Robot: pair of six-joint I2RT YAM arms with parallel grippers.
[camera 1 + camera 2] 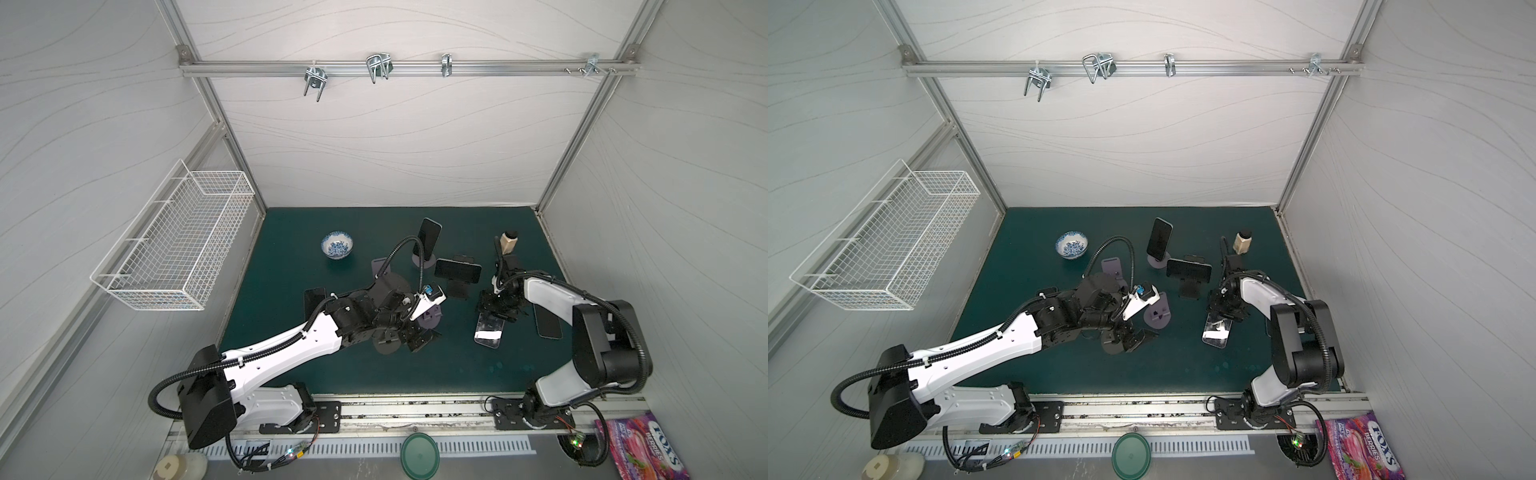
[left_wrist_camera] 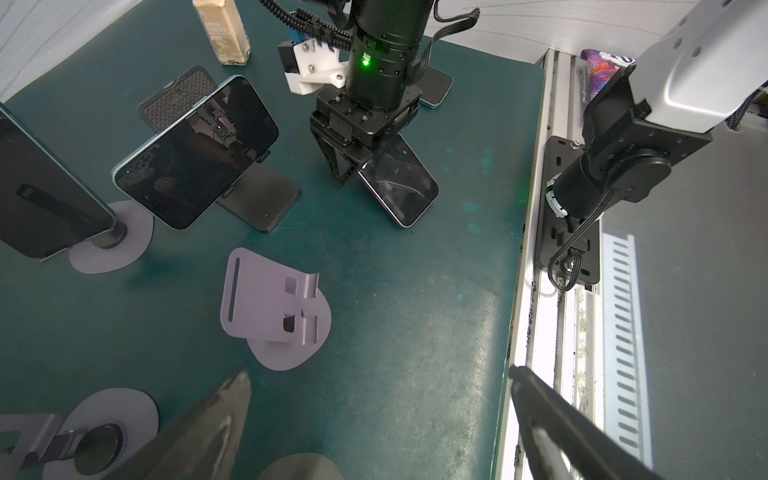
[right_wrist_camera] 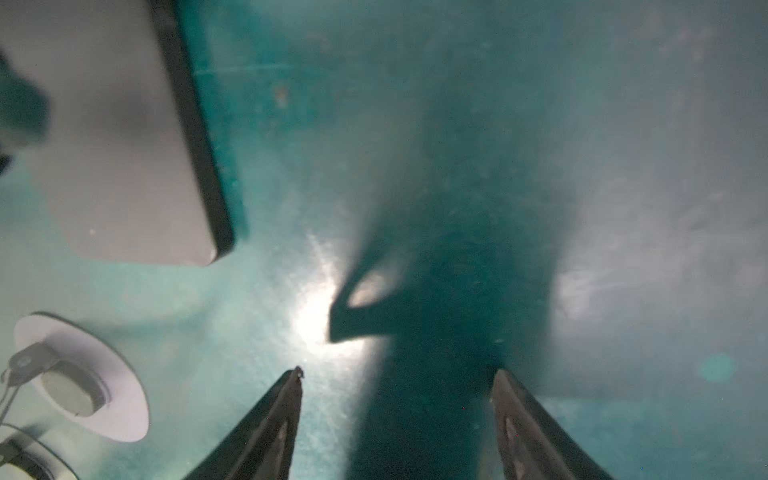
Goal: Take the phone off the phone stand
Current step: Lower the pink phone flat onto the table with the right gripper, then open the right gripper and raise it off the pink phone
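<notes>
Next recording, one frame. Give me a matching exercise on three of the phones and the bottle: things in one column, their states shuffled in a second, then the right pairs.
Things
1. portrait phone
2. landscape phone
3. phone showing a white reflection
4. beige bottle

States
A. lies flat on the green mat
B. stands upright, black cap on top
C. held sideways on a black stand
D. propped on a purple round-based stand

Pairs: 1-D, 2-C, 3-A, 4-B
</notes>
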